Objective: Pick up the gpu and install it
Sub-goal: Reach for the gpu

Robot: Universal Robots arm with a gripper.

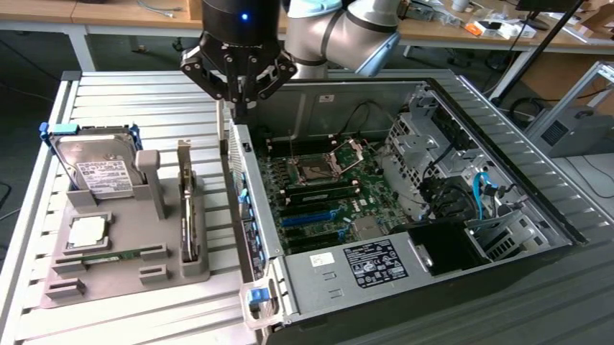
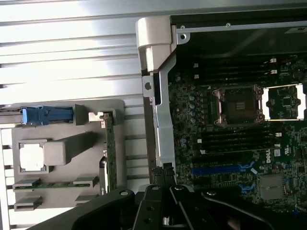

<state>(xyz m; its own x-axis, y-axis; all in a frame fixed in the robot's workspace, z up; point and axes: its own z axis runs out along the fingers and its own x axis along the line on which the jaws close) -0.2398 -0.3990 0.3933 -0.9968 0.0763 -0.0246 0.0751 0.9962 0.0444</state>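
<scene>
End effector point(image 1: 240, 100) together above the case wall point(image 1: 244, 188), between motherboard point(image 1: 317, 194) and gpu point(image 1: 189, 208) upright in grey holder point(image 1: 125, 277).

The arm point(image 1: 341, 32) is built of rounded silver-grey tube sections with a satin metal sheen, and one joint is closed by a pale blue cap point(image 1: 315, 6). A glossy black cylinder point(image 1: 241, 29) is mounted at the wrist, and a small blue light point(image 1: 246, 16) is set in its face. The gripper point(image 1: 241, 97) is made of matt black bars point(image 2: 96, 211), which are joined by round silver pins point(image 2: 124, 193) and narrowed to a slim tip.
</scene>
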